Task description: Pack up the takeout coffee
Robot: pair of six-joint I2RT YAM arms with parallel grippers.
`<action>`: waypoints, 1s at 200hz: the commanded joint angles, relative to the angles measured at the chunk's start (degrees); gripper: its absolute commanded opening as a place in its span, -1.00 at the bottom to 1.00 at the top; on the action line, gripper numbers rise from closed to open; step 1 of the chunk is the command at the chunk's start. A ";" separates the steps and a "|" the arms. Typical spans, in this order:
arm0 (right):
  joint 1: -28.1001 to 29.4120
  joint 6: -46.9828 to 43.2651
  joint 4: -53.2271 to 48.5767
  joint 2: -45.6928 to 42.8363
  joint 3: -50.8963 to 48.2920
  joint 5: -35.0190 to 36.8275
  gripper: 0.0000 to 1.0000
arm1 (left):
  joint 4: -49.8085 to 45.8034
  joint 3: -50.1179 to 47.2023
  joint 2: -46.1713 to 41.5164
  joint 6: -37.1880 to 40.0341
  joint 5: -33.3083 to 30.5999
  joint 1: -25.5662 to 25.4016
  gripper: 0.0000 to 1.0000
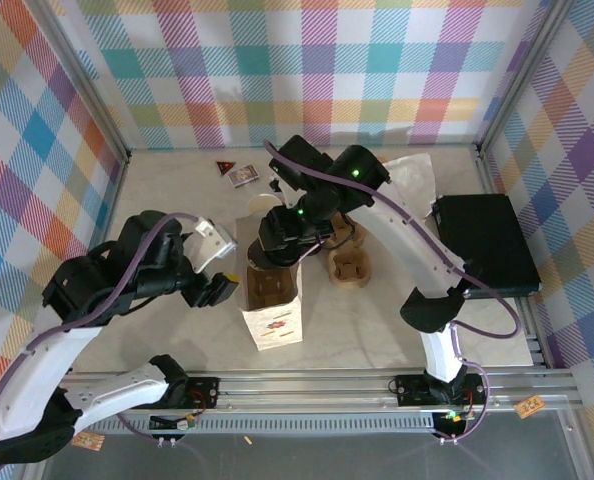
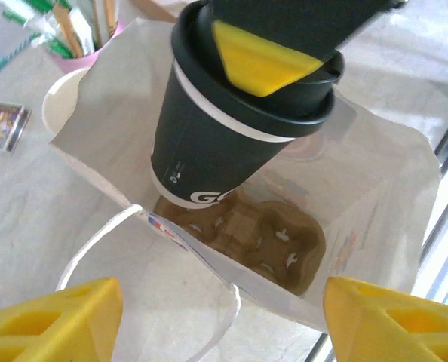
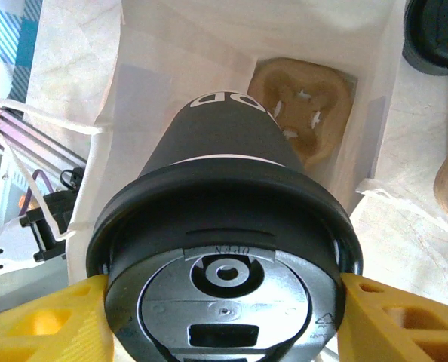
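The takeout coffee (image 2: 216,136) is a dark paper cup with thin white bands and a round black lid (image 3: 224,279). It hangs tilted over the mouth of a white paper bag (image 2: 209,264), its base just inside the opening. My right gripper (image 3: 224,302) holds the cup by its lid, a yellow fingertip (image 2: 262,64) pressed against it. A brown cardboard cup carrier (image 3: 303,113) lies at the bag's bottom. My left gripper (image 2: 220,317) stands open at the bag's near wall, its fingers wide apart by the string handle. From above, the right gripper (image 1: 277,235) covers the bag (image 1: 274,310).
A second cardboard carrier (image 1: 349,265) lies right of the bag. A black box (image 1: 487,240) sits at the right edge. A pink cup of sachets (image 2: 81,38) and a white cup (image 2: 58,105) stand behind the bag. Black lids (image 3: 435,34) are nearby.
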 commanded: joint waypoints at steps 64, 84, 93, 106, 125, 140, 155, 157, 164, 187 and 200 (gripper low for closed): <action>0.13 -14.98 -10.11 -4.48 0.14 2.69 -0.01 | 11.15 -10.66 -1.74 26.88 6.36 -0.19 0.42; 0.15 -15.99 -10.09 -5.36 2.25 2.83 -0.01 | 13.57 -11.35 -2.65 27.80 5.01 -0.19 0.46; 0.14 -16.40 -10.03 -5.82 3.11 1.50 -0.01 | 15.86 -12.55 -4.04 27.47 3.48 -0.23 0.49; 0.14 -16.93 -9.77 -6.75 3.08 0.09 -0.01 | 19.82 -14.58 -6.40 27.00 2.18 -0.18 0.63; 0.15 -17.48 -9.95 -8.38 1.25 -1.43 -0.02 | 26.08 -16.76 -8.34 25.41 2.63 -0.21 0.76; 0.23 -17.39 -10.01 -9.88 0.11 -1.82 -0.02 | 28.41 -16.74 -8.09 23.59 2.39 -0.23 0.77; 0.26 -17.04 -9.95 -11.16 -0.22 -2.13 -0.02 | 29.10 -16.42 -7.91 22.44 2.29 -0.24 0.77; 0.24 -17.01 -9.95 -11.29 -0.10 -2.25 -0.02 | 29.18 -16.42 -7.91 22.41 2.31 -0.23 0.77; 0.23 -16.67 -9.95 -11.55 0.12 -2.72 -0.02 | 29.37 -16.29 -7.77 22.29 2.58 -0.24 0.77; 0.23 -16.24 -10.04 -12.05 -0.12 -4.61 -0.03 | 29.52 -14.20 -5.17 22.02 5.40 -0.26 0.78; 0.21 -16.38 -10.03 -11.90 0.02 -5.84 -0.04 | 29.34 -12.90 -3.24 22.09 6.49 -0.23 0.78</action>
